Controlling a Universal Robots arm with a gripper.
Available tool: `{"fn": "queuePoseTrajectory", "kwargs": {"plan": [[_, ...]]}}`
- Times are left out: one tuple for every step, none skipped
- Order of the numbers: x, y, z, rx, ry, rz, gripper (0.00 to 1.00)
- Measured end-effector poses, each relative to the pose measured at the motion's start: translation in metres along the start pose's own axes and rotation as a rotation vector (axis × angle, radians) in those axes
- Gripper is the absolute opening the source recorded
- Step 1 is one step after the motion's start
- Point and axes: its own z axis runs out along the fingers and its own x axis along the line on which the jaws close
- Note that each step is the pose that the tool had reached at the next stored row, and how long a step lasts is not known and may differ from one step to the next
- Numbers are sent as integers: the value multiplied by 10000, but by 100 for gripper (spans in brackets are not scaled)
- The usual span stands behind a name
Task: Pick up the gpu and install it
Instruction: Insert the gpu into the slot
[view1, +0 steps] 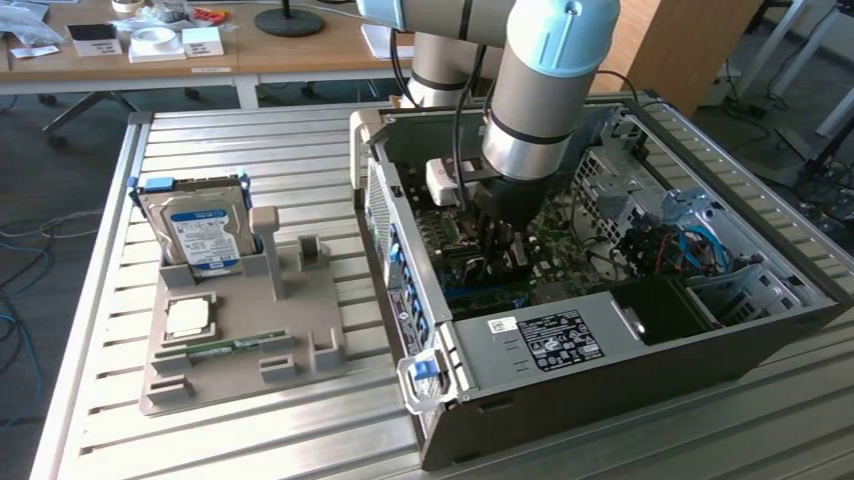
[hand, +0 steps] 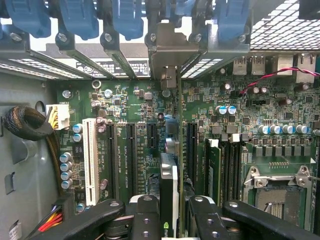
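Slatted metal table (view1: 240, 420) carries open PC case (view1: 641, 370), w/ gripper (hand: 169, 207) inside it clamped narrow on gpu (hand: 169, 187), card edge-on above motherboard (hand: 145, 110), bracket at case's rear slots.

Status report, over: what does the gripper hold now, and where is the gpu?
Gripper shut on gpu, edge-on between the fingers. Gpu down inside computer case, over motherboard slots, bracket at rear slot opening. Nothing seen in the way.
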Motion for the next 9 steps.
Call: {"fn": "queuePoseTrajectory", "kwargs": {"plan": [[0,0,0,0,0,-1,27],[0,0,0,0,0,0,27],[-1,1,2,-3,-11,1,27],[-3,2,8,4,-24,6,28],[-2,2,7,7,-15,5,34],[-1,1,2,2,-4,3,34],[0,0,1,1,-1,0,34],[0,0,1,1,-1,0,40],[0,0,0,0,-1,0,40]]}}
